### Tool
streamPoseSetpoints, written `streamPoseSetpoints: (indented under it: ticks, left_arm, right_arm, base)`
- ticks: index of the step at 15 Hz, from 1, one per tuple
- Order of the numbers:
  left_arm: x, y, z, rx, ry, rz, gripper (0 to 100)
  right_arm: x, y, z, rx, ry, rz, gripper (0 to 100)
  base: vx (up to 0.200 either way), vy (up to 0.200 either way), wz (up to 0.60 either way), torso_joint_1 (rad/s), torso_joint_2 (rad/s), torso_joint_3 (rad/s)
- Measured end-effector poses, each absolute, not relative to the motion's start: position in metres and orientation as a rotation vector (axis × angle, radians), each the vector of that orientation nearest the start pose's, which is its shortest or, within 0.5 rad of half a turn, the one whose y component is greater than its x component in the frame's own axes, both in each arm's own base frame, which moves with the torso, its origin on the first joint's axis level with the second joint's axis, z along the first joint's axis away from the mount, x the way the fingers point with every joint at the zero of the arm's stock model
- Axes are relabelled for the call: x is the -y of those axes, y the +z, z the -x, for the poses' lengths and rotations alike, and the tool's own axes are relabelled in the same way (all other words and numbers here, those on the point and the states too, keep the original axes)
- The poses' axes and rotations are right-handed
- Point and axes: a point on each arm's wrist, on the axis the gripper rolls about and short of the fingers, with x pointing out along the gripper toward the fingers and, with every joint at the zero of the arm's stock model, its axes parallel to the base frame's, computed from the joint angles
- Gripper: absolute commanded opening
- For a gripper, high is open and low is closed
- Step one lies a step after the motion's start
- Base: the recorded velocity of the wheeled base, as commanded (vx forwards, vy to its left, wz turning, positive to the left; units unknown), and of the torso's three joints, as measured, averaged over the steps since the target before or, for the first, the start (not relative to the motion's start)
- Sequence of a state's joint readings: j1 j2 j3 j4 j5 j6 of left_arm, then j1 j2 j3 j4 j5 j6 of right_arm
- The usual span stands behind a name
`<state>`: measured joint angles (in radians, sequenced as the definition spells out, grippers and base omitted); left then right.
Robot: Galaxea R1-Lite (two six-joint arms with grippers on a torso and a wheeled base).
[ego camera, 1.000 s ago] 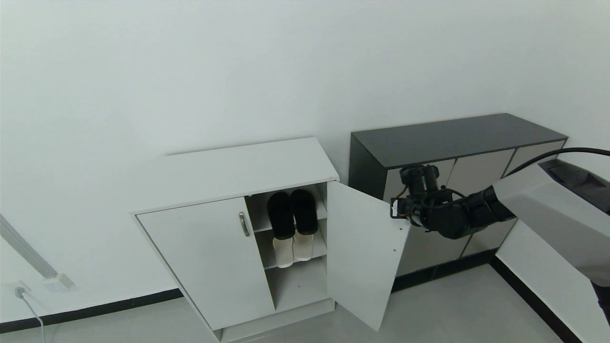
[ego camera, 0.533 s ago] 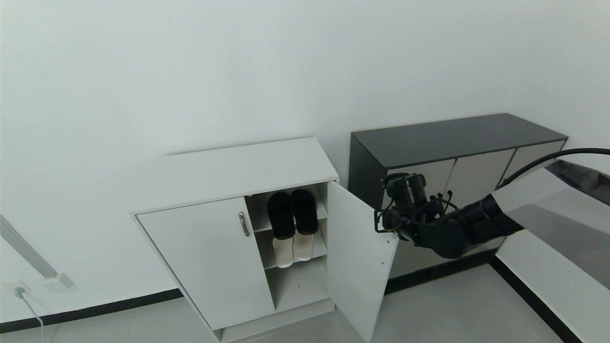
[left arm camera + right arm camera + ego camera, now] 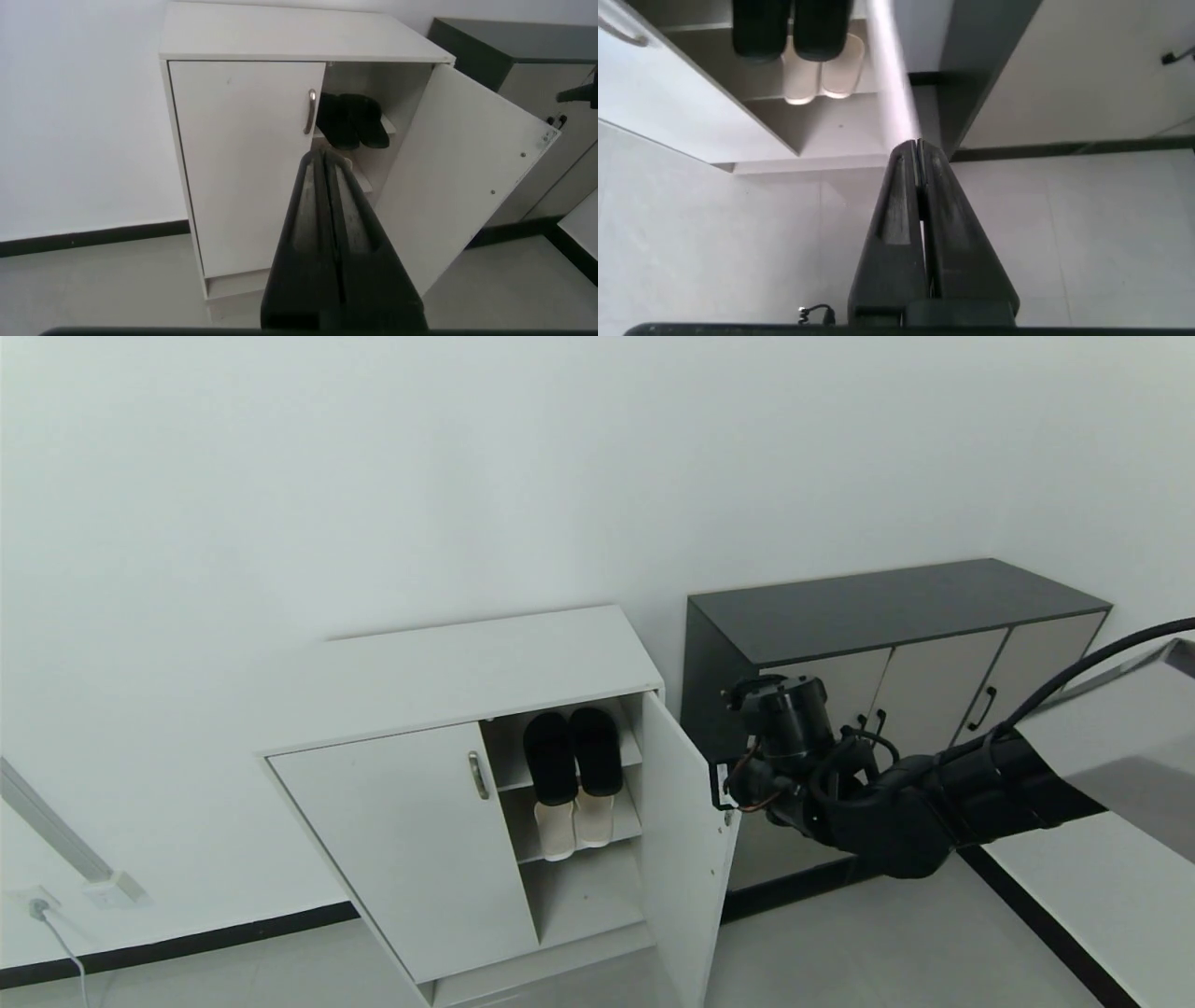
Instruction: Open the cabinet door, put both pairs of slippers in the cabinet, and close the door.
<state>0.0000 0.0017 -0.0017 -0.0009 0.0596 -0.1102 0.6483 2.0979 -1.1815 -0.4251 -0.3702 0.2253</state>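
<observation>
Now you're on the last step. Both pairs are in the cabinet (image 3: 467, 672), with the black slippers (image 3: 571, 751) on the upper shelf and the white slippers (image 3: 574, 826) just below. The door (image 3: 686, 840) stands partly open. Your right gripper (image 3: 719, 793), fingers pressed together, sits at the door's free edge on its outer side. Next, push the door along its arc until it shuts flush. Your left gripper (image 3: 324, 163), fingers also pressed together, hangs back facing the cabinet.

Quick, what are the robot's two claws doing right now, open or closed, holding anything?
Left gripper: closed, holding nothing.
Right gripper: closed, holding nothing, tip at the edge of the cabinet door.
</observation>
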Motion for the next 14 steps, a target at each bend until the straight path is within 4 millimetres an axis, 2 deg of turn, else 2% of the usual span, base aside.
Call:
streamPoseSetpoints:
  ticks: [4, 8, 11, 14]
  left_arm:
    - [-0.001, 0.076, 0.023, 0.004, 0.059, 0.11, 0]
    - [-0.001, 0.076, 0.023, 0.004, 0.059, 0.11, 0]
    - [-0.001, 0.076, 0.023, 0.004, 0.059, 0.11, 0]
    - [-0.001, 0.076, 0.023, 0.004, 0.059, 0.11, 0]
  right_arm:
    - [-0.239, 0.093, -0.337, -0.51, 0.201, 0.048, 0]
    - [-0.253, 0.071, -0.335, -0.537, 0.232, 0.064, 0]
    - [-0.27, 0.073, -0.32, -0.512, 0.31, 0.054, 0]
    - [-0.279, 0.088, -0.3, -0.485, 0.428, 0.028, 0]
  base:
    - [0.0, 0.0, 0.0, 0.0, 0.0, 0.0]
    - [0.0, 0.0, 0.0, 0.0, 0.0, 0.0]
    - [0.0, 0.0, 0.0, 0.0, 0.0, 0.0]
    - [0.0, 0.0, 0.0, 0.0, 0.0, 0.0]
